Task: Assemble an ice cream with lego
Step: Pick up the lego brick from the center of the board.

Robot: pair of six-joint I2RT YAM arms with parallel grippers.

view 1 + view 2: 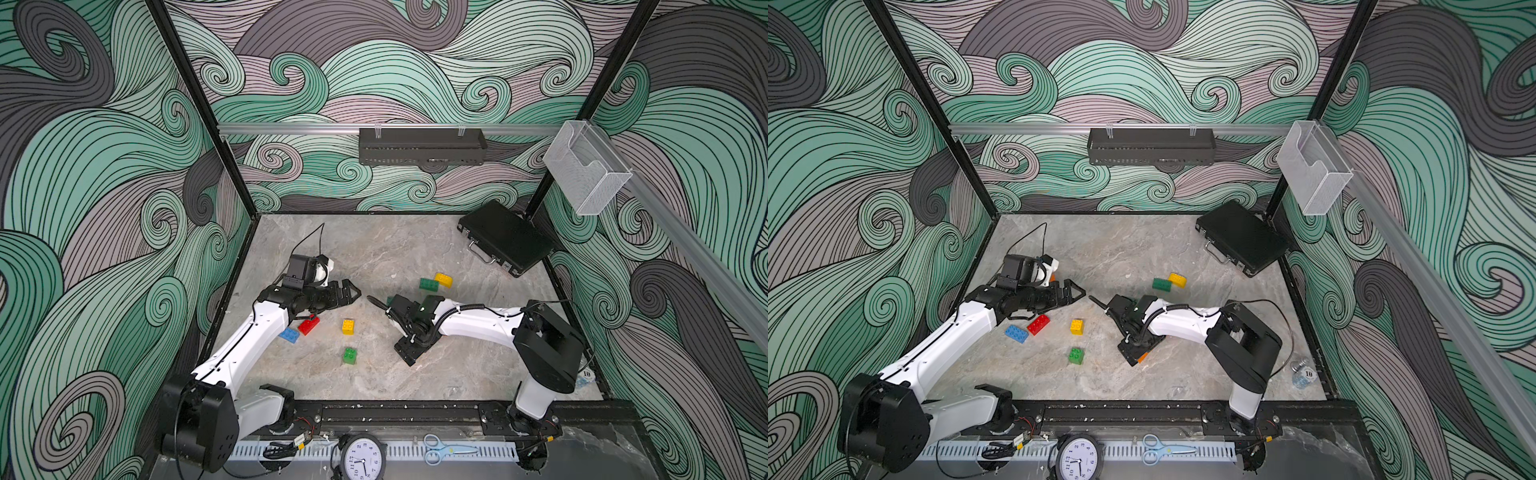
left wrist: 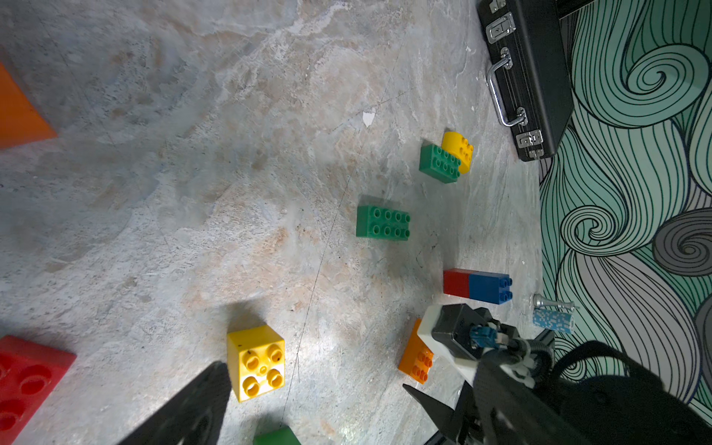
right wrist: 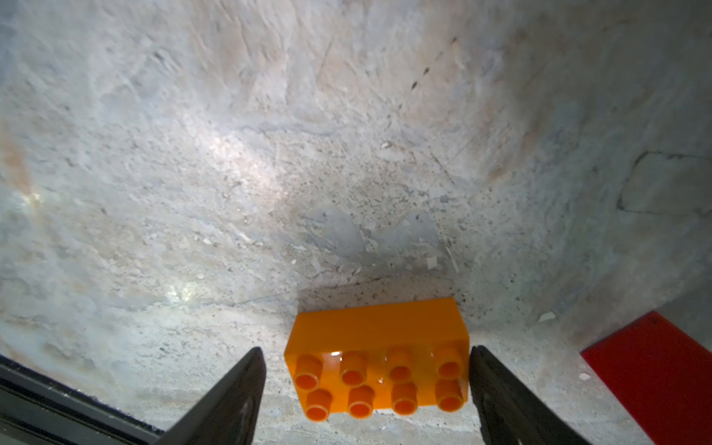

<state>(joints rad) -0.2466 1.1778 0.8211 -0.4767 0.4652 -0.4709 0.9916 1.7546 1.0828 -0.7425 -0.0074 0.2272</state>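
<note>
Right wrist: orange brick (image 3: pixel 375 327) studs-up, long axis finger-to-finger; right pincer (image 3: pixel 366 347) spread astride, not gripping.

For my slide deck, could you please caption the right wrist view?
Right gripper, jaws open, straddling an oblong orange studded plastic brick on the grey marbled tabletop.

"10" on chip stack (image 1: pixel 1306 375); clock (image 1: pixel 1077 459) dial 1-12.

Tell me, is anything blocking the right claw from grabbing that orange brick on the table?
Nothing visible is. In the right wrist view the orange brick lies on the table right between the open fingers of the right gripper, one finger close beside it and a gap of bare tabletop to the other.
</note>
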